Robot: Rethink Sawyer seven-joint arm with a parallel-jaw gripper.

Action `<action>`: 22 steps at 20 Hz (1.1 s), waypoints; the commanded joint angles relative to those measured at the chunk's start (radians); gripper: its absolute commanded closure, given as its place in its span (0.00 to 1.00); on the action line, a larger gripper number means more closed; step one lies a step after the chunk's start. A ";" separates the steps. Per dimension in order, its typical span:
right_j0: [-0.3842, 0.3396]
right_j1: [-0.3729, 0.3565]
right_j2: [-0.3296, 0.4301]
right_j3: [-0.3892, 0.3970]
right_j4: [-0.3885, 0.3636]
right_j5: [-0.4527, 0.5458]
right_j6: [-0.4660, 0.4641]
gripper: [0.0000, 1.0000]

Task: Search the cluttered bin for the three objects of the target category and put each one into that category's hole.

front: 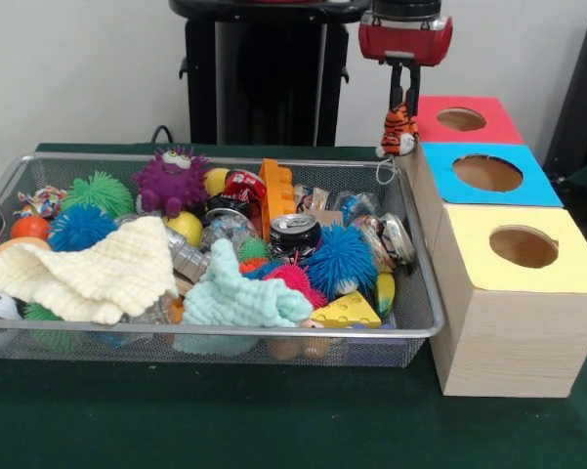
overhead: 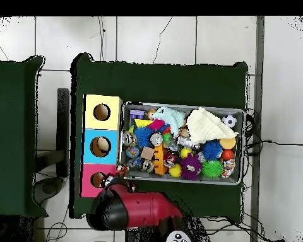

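No lettering can be read on the red can or the dark can lying in the wire bin. The pincer is clamped on a small orange-striped tiger toy, which hangs upside down, long axis vertical, just beside the red box and probably above its near corner. Three boxes stand on the green counter: red, blue and yellow, one round hole each
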 commanded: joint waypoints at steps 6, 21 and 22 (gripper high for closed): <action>-0.094 -0.034 0.111 0.038 0.037 0.100 0.057 1.00; -0.065 -0.198 0.119 0.140 0.114 0.208 0.101 1.00; -0.056 -0.199 0.116 0.145 0.117 0.201 0.109 1.00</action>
